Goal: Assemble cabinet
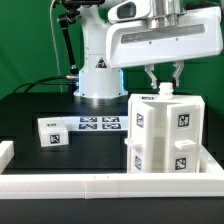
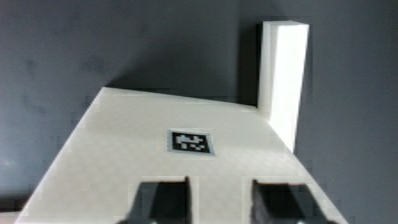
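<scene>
The cabinet (image 1: 165, 135) is a tall white box with square black-and-white tags, standing at the exterior view's right against the front rail. My gripper (image 1: 164, 78) hangs just above its top, jaws nearly shut around the small round white piece there. In the wrist view the cabinet's flat white side (image 2: 160, 130) with one tag (image 2: 192, 142) shows below my gripper (image 2: 226, 205), and a narrow white rail lies on the table beside it. Both dark fingers (image 2: 169, 203) show, with white panel surface visible between them.
A small white tagged block (image 1: 52, 132) lies on the black table at the exterior view's left. The marker board (image 1: 100, 124) lies flat behind it, before the robot base (image 1: 98, 80). A white rail (image 1: 100, 186) runs along the front, with a short piece (image 1: 5, 150) at the left.
</scene>
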